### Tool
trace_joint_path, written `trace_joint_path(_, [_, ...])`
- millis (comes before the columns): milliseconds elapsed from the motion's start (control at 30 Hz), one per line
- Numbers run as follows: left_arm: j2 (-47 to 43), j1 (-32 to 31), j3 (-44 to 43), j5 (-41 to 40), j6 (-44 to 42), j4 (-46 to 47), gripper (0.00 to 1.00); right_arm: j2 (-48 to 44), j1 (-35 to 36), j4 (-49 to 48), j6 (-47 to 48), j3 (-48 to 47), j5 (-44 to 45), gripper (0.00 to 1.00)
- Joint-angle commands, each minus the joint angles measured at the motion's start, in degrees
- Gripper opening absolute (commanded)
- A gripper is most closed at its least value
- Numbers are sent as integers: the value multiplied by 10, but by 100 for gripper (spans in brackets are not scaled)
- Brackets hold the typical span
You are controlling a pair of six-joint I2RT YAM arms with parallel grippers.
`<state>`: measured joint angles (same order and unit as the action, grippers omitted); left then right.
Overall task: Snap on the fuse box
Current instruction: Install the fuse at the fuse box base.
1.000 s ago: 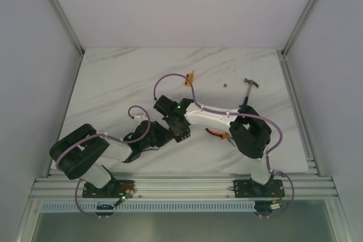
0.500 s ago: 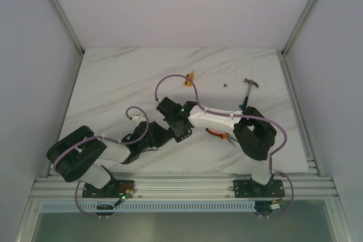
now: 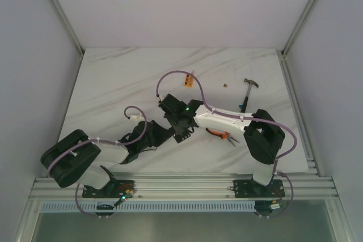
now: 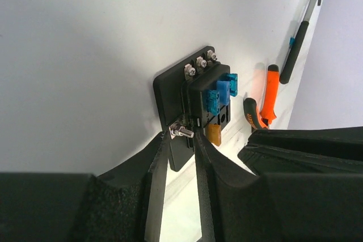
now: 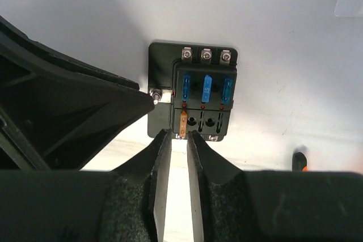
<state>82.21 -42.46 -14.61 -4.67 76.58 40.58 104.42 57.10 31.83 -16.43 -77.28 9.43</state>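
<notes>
Your left gripper [image 4: 182,138] has its jaws narrow around the side stud of the fuse box [image 4: 211,103], just ahead of its tips; you cannot tell if they pinch it. Your right gripper [image 5: 178,135], narrowly parted and empty, meets the box's near edge. Off to its right lie pliers [image 3: 220,134], then a hammer [image 3: 249,90].

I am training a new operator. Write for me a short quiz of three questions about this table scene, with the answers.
1. True or false: the fuse box carries three blue fuses in one row.
2. The single fuse in the other row is: A orange, B green, C white.
3. Which lies nearer the fuse box, the pliers or the hammer?
Key: 1 true; 2 A; 3 the pliers.
</notes>
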Motion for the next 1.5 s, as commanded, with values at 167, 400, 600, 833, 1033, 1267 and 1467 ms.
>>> trace_joint_path(167, [22,-2,-24,-5,-13,-17,35,19,-3,-4,-2,13,-20,19])
trace_joint_path(400, [33,-2,-27,0,-14,-14,35,38,-7,6,-11,21,-11,13])
trace_joint_path(600, [39,-2,-29,3,-13,-11,34,44,-8,11,-12,20,-10,6])
trace_joint_path(833, [50,-2,-29,9,-11,-4,32,78,-7,29,-5,18,-24,0])
trace_joint_path(1033, [58,-2,-29,11,-9,1,31,130,-6,33,2,23,-35,0])
trace_joint_path(1267, [54,-2,-20,4,-7,1,31,199,-5,19,1,37,-39,0])
trace_joint_path(1467, [23,-2,-21,-11,-18,-24,31,65,-2,-7,1,34,-15,0])
